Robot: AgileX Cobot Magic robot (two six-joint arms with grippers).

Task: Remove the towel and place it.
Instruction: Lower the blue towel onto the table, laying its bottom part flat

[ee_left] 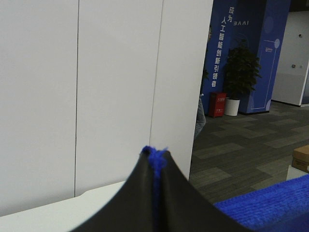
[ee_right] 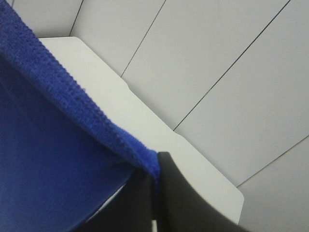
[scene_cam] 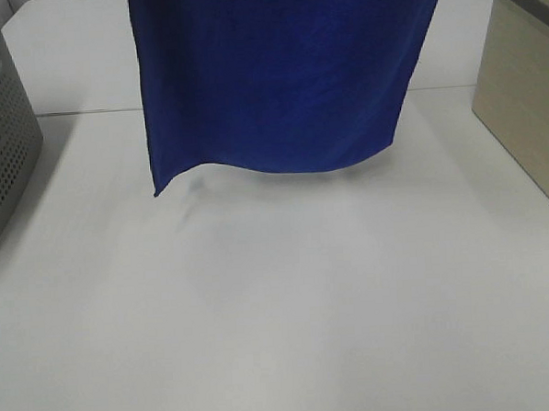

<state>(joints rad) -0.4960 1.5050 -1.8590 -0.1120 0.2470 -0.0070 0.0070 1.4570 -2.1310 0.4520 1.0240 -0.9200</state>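
Note:
The royal-blue towel (scene_cam: 277, 76) hangs spread out above the white table (scene_cam: 279, 297); its lower hem floats clear of the surface and its top runs past the upper edge of the exterior view. Neither gripper shows in that view. In the left wrist view my left gripper (ee_left: 155, 155) is shut on a pinch of blue towel fabric, and more towel (ee_left: 270, 208) stretches away beside it. Over in the right wrist view my right gripper (ee_right: 155, 169) is shut on the towel's (ee_right: 53, 159) top edge, which hangs down from the jaws.
A grey perforated basket (scene_cam: 0, 155) stands at the table's left edge. A beige box (scene_cam: 526, 91) stands at the right edge. Behind the table are white wall panels (ee_left: 96, 87), with an open hall beyond.

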